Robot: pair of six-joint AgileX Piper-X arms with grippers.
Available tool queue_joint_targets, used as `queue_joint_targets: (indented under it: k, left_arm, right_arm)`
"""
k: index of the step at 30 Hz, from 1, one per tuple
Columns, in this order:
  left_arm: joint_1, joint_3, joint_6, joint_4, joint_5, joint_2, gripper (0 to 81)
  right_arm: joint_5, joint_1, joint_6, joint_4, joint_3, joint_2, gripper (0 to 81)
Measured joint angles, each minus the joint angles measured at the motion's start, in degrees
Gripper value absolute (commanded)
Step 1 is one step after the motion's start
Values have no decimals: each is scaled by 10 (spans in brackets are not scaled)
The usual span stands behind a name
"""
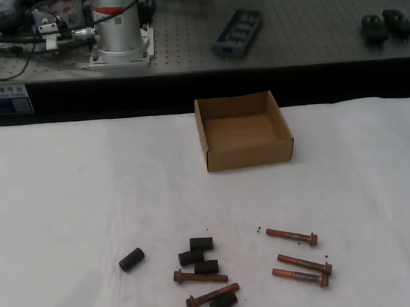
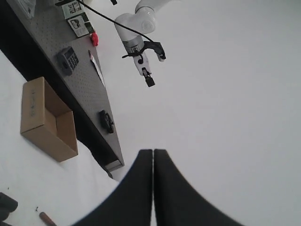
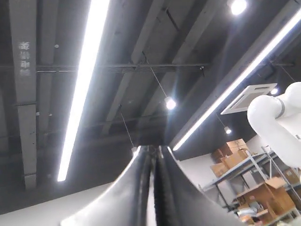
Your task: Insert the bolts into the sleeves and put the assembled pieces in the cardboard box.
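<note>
An open cardboard box [image 1: 242,130] stands at the middle back of the white cloth; the left wrist view shows this box [image 2: 47,120] from the side. Several black sleeves [image 1: 201,243] lie near the front edge, one sleeve [image 1: 131,259] apart to the left. Two rusty bolts [image 1: 200,276] lie among them, and three more bolts [image 1: 291,236] lie to the right. My left gripper [image 2: 153,153] is shut, held high and aimed away from the bench, with nothing in it. My right gripper [image 3: 154,148] is shut too and points at the ceiling.
The white cloth [image 1: 69,203] covers the bench. Behind it a perforated metal table carries a silver robot base [image 1: 117,26], a grey rack [image 1: 237,32] and two dark green parts [image 1: 386,25]. A white robot arm [image 2: 138,28] stands in the background.
</note>
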State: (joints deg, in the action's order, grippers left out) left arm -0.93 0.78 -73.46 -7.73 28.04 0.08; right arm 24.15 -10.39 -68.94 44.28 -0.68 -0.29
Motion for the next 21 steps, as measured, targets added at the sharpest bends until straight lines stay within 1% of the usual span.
queue_joint_targets:
  k: [2,5,6,9,10,11,12,13,16,19,21]
  left_arm:
    - [0,0,40,13,2,0,6]
    - [0,0,93,39,19,0,6]
    - [0,0,126,61,40,0,6]
    - [0,0,207,155,93,0,6]
    - [0,0,232,186,98,0,6]
    - [0,0,250,220,97,0,6]
    - [0,0,260,248,88,0,6]
    - [0,0,281,280,63,0,6]
    - [0,0,305,298,41,0,6]
    - [0,0,313,299,39,0,6]
    - [0,0,320,289,50,0,6]
  right_arm:
    - [16,0,13,-100,0,-1,43]
    - [23,0,57,-301,1,0,43]
    - [23,0,59,-314,1,0,43]
    - [19,0,108,-489,-1,1,43]
    - [19,0,111,-498,-1,1,43]
    - [18,0,135,-575,-1,1,43]
    - [18,0,148,-616,-1,1,43]
    - [18,0,150,-623,-1,1,43]
    - [16,0,174,-703,-1,1,43]
    - [16,0,179,-722,-1,1,43]
    - [24,0,184,-711,-1,1,43]
